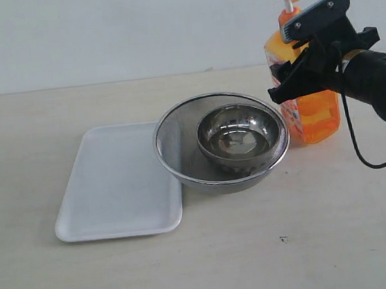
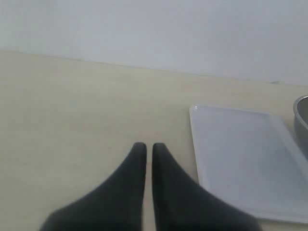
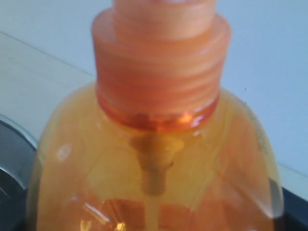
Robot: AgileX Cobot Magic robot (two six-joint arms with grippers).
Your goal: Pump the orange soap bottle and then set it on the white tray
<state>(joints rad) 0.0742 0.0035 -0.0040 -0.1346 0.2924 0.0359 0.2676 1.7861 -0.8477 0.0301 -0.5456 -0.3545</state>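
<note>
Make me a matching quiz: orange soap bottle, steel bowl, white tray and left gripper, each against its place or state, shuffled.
1 orange soap bottle
2 steel bowl
3 white tray
4 left gripper

A inside the mesh strainer
B shut
C upright, exterior view's right
D flat, exterior view's left

Pairs: 1-C, 2-A, 3-D, 4-B

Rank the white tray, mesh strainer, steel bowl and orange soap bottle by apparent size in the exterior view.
1. white tray and mesh strainer: about alike, tray partly covered, so unranked.
2. orange soap bottle, partly hidden.
3. steel bowl.
</note>
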